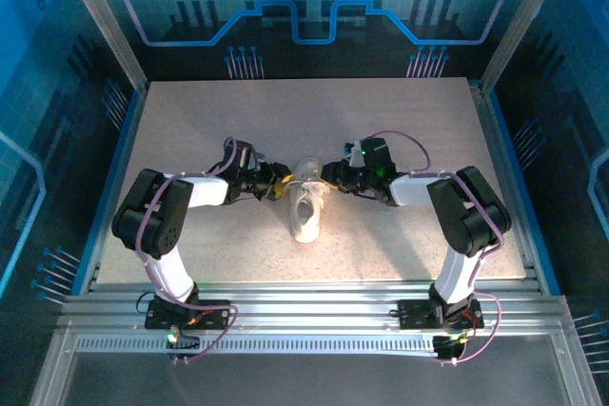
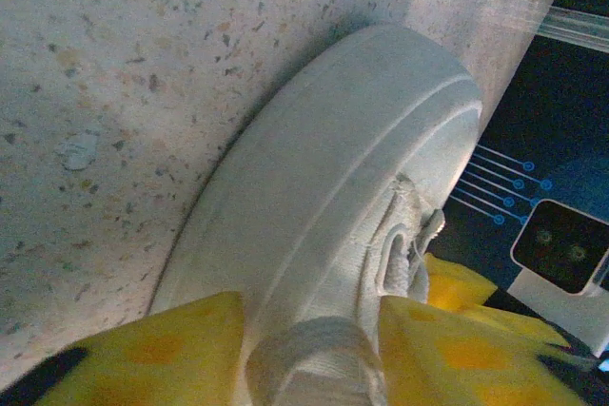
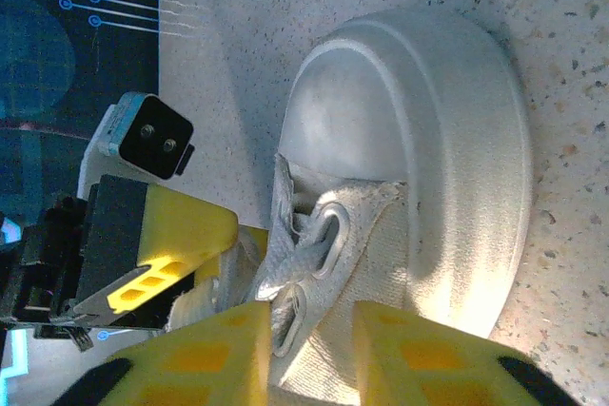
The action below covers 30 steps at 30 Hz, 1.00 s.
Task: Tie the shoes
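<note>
white sneaker [image 1: 306, 221] lies about mid-table on the speckled table [image 1: 190, 121]. it is set lengthwise, one end toward the arm bases, dark opening facing up. both arms reach in from the sides and meet at its far half.

left gripper [image 2: 309, 320]: yellow fingers sit on either side of a bunched loop of the laces [image 2: 314, 363]. the lace fills the gap and touches both fingers, but it is not pinched yet. the rubber toe cap [image 2: 381, 111] sits beyond the fingertips, resting on the table.

right gripper [image 3: 314, 322]: jaws partly apart, straddling the lacing area just behind the toe cap. the eyelet flap [image 3: 328, 230] lies just ahead of the tips. its lower edge is against one finger, and bare canvas shows in the rest of the gap, so the jaws are spread rather than clamped.

right wrist view also catches the left gripper across the shoe, white lace between its fingers. the two grippers are near each other, apart, with the sneaker between them.
</note>
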Motion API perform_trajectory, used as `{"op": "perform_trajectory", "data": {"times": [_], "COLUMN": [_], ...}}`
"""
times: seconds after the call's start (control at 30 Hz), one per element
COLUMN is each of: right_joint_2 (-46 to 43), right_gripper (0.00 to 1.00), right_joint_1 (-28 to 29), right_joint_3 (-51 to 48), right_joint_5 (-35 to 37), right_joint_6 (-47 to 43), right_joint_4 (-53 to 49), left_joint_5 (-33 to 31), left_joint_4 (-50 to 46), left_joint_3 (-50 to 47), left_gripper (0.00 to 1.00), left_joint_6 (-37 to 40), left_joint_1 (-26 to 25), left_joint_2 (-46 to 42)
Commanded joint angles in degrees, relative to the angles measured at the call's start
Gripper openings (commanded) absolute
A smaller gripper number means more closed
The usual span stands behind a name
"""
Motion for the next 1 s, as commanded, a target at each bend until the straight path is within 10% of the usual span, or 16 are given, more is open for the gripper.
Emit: {"op": "perform_trajectory", "data": {"times": [0.0,0.23,0.5,0.97], "right_joint_2": [-0.2,-3.3,-8.6,-1.8], "right_gripper": [0.19,0.01,0.48,0.57], "right_joint_1": [0.7,0.4,-0.9,0.3], "right_joint_3": [0.6,-0.2,-4.2,-6.1], "right_joint_5": [-0.3,1.2,3.6,1.2], "right_joint_6": [-1.0,-3.6,-4.9,1.4], "right_joint_4": [0.1,-3.5,-5.4,6.3], "left_joint_5": [2.2,1.0,0.6,0.7], "left_joint_4": [1.7,-1.4,-3.1,-1.0], "left_joint_3": [-0.8,-0.7,-1.3,-2.6], "left_gripper": [0.29,0.03,0.0,0.0], "left_joint_6": [-1.3,1.9,3.7,3.5], "left_joint_1": [0.1,0.7,1.0,1.0], "left_joint_2": [-2.5,-5.3,-5.9,-3.8]}}
